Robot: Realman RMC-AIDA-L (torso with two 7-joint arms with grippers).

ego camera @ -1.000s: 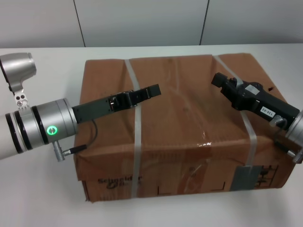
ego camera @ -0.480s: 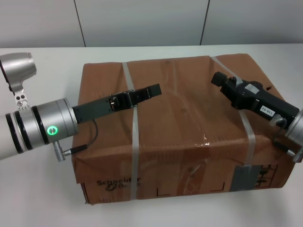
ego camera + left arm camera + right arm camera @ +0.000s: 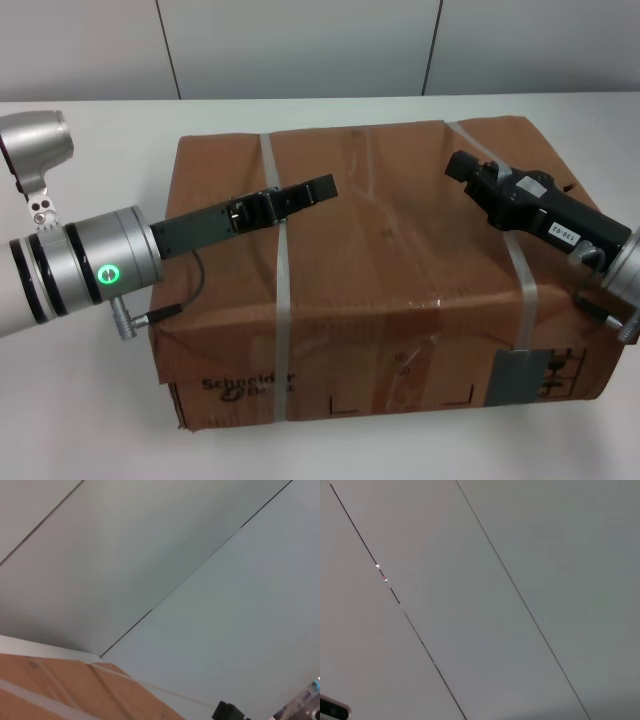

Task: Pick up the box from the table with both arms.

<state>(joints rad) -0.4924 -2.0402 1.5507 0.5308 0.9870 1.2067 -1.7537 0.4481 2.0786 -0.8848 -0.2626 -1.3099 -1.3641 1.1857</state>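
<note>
Over the cardboard carton [image 3: 385,290] on the white table [image 3: 90,420], we see left gripper [image 3: 325,188] and right gripper [image 3: 458,167] reaching inward across its top; fingers are nearly closed on the right one, and finger state can't be told for the left.

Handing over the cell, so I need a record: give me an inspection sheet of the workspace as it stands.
Surface: white table, bare around the carton.
Job's things: brown box, two whitish straps, dented top, grey label on near side.
Clutter: nothing seen.
Grippers: left gripper over the box top by the left strap; right gripper over the top by the right strap.
Cables: thin black lead looping at the left wrist.
Surroundings: grey panelled wall behind the table.
</note>
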